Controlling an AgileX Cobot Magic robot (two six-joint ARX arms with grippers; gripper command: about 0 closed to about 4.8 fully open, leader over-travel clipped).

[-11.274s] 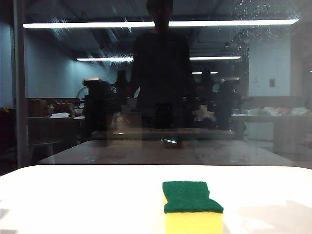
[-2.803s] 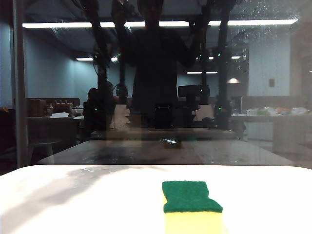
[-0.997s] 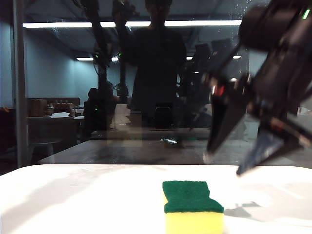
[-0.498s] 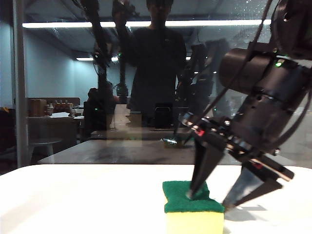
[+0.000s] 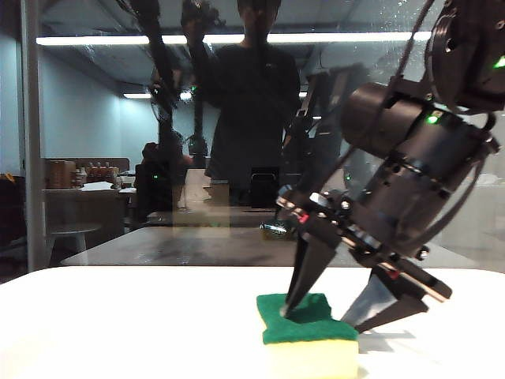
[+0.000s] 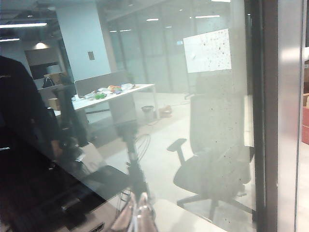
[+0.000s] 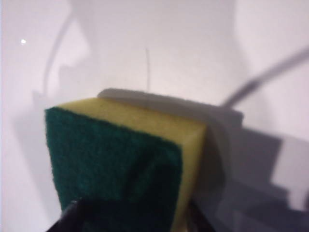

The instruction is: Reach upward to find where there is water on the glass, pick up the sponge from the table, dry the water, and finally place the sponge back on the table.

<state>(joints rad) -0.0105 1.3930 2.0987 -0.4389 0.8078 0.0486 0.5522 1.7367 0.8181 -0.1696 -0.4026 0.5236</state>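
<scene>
We see the right gripper [image 5: 323, 316] down on the sponge [image 5: 306, 335], which sits on the white table [image 5: 118, 324] near the front edge, green side up. Jaws spread wide: one finger tip presses on the green top, the other is just past the sponge's right side, so it's straddled but not clamped. In the right wrist view the sponge [image 7: 120, 159] is at the lower left, yellow foam at the side, table [image 7: 145, 43] behind it.

Behind the table is the glass [image 5: 95, 158], w/ fine water specks [image 5: 394, 17] near its upper right.

Left gripper's wrist cam faces the glass [image 6: 159, 121], where speckled water [image 6: 210, 50] shows, and the gripper's jaws are shut.
</scene>
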